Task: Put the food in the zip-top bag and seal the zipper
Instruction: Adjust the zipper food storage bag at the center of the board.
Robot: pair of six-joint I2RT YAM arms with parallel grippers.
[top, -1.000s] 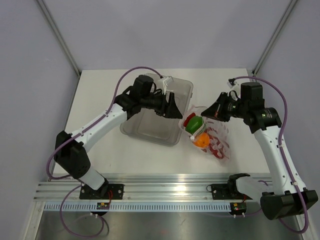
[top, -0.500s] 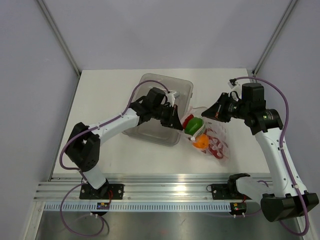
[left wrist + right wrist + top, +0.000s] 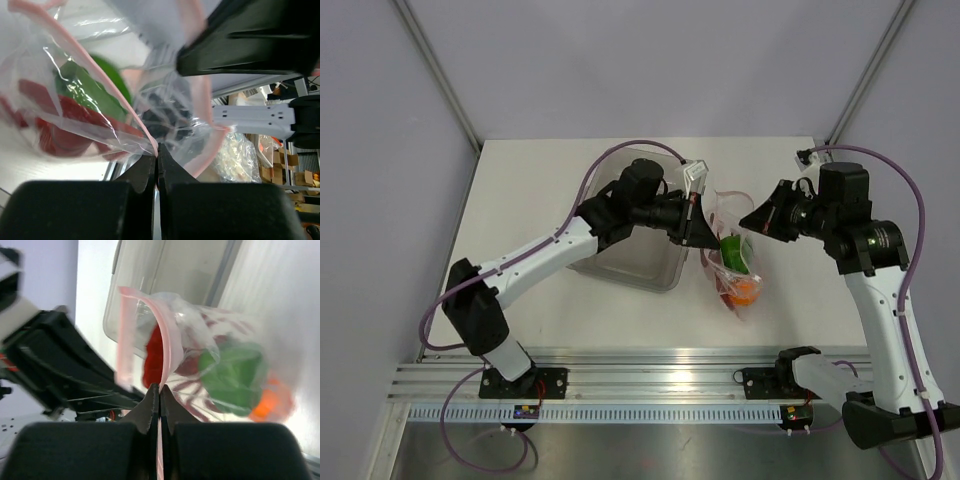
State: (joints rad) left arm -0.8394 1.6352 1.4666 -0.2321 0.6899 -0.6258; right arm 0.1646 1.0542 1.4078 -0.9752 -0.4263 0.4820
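Observation:
The zip-top bag (image 3: 732,272) hangs above the table between my two grippers, mouth upward. Inside it are the green bell pepper (image 3: 735,250), the orange fruit (image 3: 745,291) below it, and the red lobster (image 3: 155,355). My left gripper (image 3: 698,228) is shut on the pink zipper (image 3: 90,60) at the bag's left mouth edge. Shut on the zipper (image 3: 167,340) at the opposite edge is my right gripper (image 3: 748,222). The left wrist view shows the pepper (image 3: 107,82) and lobster (image 3: 65,125) through the plastic.
A rigid clear tray (image 3: 620,255) lies on the white table (image 3: 520,200) just left of the bag, under my left forearm. The aluminium rail (image 3: 650,385) with both arm bases runs along the near edge.
My left arm swung right from over the tray and its jaws shut on the bag's mouth edge. The bag rose a little, and the food slid down inside it.

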